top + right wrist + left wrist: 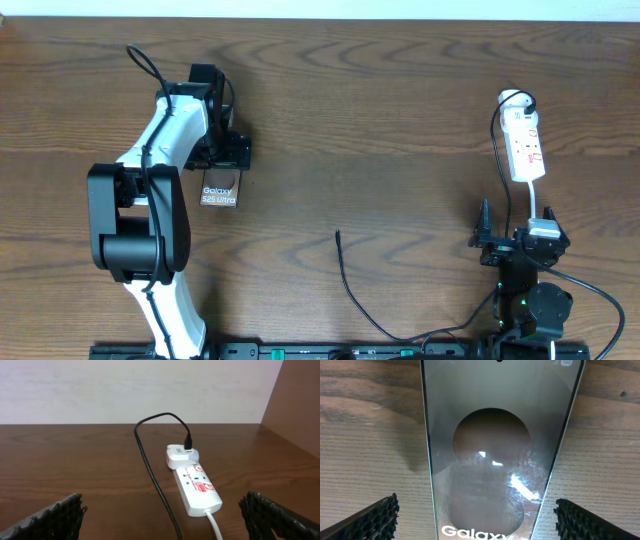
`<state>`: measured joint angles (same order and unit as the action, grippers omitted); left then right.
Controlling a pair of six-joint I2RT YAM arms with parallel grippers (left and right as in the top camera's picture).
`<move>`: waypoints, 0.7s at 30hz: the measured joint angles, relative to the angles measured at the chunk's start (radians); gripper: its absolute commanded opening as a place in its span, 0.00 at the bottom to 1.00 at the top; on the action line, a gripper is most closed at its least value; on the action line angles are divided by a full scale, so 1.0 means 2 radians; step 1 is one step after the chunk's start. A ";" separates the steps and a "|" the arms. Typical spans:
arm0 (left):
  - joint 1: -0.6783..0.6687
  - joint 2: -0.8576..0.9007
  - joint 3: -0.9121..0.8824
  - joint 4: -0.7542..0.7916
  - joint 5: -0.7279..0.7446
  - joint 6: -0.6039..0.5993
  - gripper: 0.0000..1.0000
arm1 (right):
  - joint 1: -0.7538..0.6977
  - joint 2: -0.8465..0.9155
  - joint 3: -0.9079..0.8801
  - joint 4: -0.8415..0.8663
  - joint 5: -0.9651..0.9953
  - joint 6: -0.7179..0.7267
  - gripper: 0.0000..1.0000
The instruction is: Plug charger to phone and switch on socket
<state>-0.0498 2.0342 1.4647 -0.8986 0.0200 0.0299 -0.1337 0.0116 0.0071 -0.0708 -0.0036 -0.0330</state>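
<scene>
Evidently the phone (490, 450) lies flat, screen up, on the table (400, 120) so its port can be reached. The left gripper (479, 519) hangs right above it, pads (375, 517) spread wide on either side of the phone, apart from its edges and holding nothing. The charger (339, 240) ends loose mid-table, well apart from the phone, so it probably needs fetching first. At the far right the socket (197, 487) carries a white adapter (179, 455) feeding the black cable. The right gripper (162, 512) faces the socket, also wide and empty.
</scene>
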 measured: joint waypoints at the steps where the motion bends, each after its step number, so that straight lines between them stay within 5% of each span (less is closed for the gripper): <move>1: 0.000 0.000 -0.001 0.003 0.000 0.000 0.98 | 0.000 0.000 0.000 0.000 0.000 0.000 0.99; 21: 0.000 0.000 -0.042 0.044 0.000 0.011 0.98 | 0.000 0.000 0.000 0.000 0.000 0.000 0.99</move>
<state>-0.0498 2.0342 1.3804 -0.8101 0.0200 0.0528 -0.1337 0.0116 0.0071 -0.0711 -0.0036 -0.0326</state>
